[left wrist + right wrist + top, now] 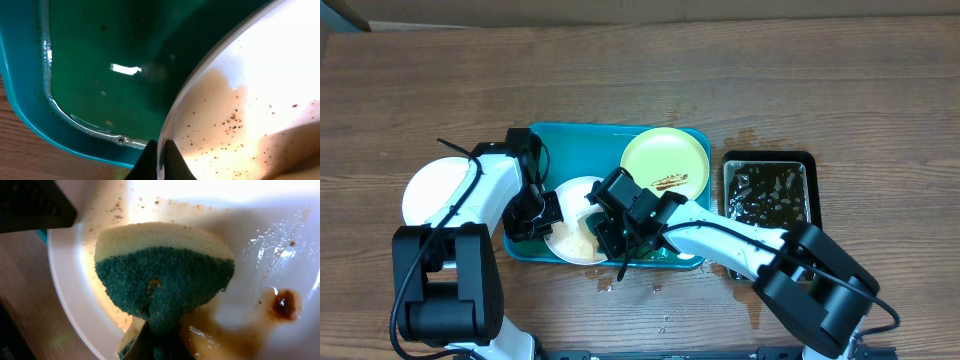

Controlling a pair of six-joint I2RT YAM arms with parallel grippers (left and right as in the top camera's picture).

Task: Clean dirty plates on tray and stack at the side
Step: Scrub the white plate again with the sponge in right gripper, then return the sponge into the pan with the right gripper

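A teal tray (560, 135) holds a pale green plate (665, 160) with a brown smear and a white plate (575, 235) smeared brown. Another white plate (432, 190) lies on the table left of the tray. My left gripper (548, 208) is shut on the white plate's rim (162, 145), over the tray's wet floor (100, 60). My right gripper (612, 232) is shut on a green and yellow sponge (165, 275) pressed on the same white plate (280, 245), which has brown sauce and specks.
A black pan of dark liquid (768, 190) stands right of the tray. Wet spots mark the wooden table (650, 290) in front of the tray and around the pan. A cardboard edge runs along the table's back.
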